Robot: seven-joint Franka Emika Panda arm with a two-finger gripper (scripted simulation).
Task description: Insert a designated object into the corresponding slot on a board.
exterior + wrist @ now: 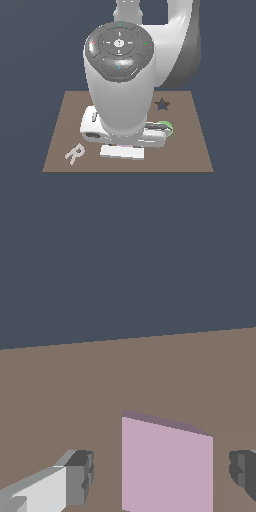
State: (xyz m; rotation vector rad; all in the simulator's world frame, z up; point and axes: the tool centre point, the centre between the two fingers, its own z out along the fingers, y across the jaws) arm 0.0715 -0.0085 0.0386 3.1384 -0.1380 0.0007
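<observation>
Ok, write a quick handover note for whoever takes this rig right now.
End effector: open, fingers either side of the pink tile, gaps showing, not gripping.
Tile: on the board, under the arm; barely visible in the exterior view.
Slot: diamond cutout not in view; only the star cutout shows.
Done: lined up over the tile.
Left: close, lift, find the slot, insert.

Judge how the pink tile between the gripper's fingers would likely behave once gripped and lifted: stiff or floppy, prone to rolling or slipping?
The pink tile shows straight edges and flat faces, so it probably stays stiff when squeezed. With no rounded side, it is unlikely to roll. Its faces look smooth, so it might slip unless the fingers, which stand apart on either side of it, close squarely on its edges.
</observation>
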